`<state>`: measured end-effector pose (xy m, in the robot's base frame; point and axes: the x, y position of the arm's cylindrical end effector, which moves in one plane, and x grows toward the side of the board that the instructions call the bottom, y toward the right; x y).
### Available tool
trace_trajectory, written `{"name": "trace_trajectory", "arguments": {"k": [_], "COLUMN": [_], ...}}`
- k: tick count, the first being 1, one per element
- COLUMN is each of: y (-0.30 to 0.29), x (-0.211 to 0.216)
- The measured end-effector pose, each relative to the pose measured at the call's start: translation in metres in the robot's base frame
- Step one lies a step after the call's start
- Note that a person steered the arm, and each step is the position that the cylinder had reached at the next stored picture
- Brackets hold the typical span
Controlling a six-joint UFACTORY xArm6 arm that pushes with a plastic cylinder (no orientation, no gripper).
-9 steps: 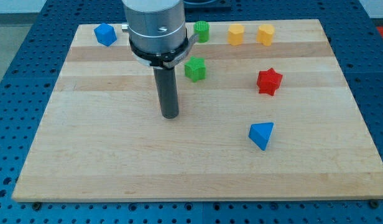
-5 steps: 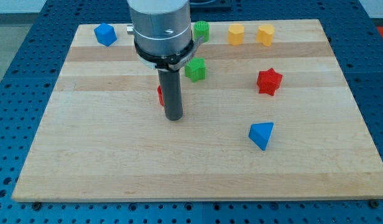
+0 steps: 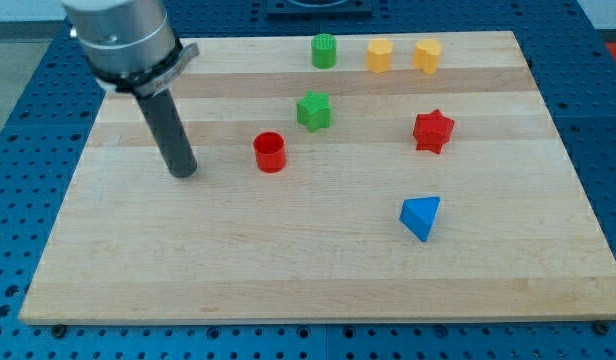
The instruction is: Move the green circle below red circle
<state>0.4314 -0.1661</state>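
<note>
The green circle (image 3: 325, 50) stands near the board's top edge, right of centre. The red circle (image 3: 270, 152) stands near the middle of the board, lower and to the left of the green circle. My tip (image 3: 185, 172) rests on the board to the left of the red circle, well apart from it and far from the green circle.
A green star (image 3: 313, 110) lies between the two circles. Two yellow blocks (image 3: 379, 55) (image 3: 426, 56) sit right of the green circle. A red star (image 3: 433, 131) and a blue triangle (image 3: 420, 217) lie at the right. The arm's body covers the board's top left corner.
The arm has swung to the view's left, uncovering the red circle. It now hides the blue block at the top left. The blocks have not moved.
</note>
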Motion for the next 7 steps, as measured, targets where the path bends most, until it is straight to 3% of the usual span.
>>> {"name": "trace_trajectory", "arguments": {"k": [3, 4, 5, 7], "y": [0.082, 0.103, 0.163, 0.23], "x": [-0.182, -0.221, -0.226, -0.116]}}
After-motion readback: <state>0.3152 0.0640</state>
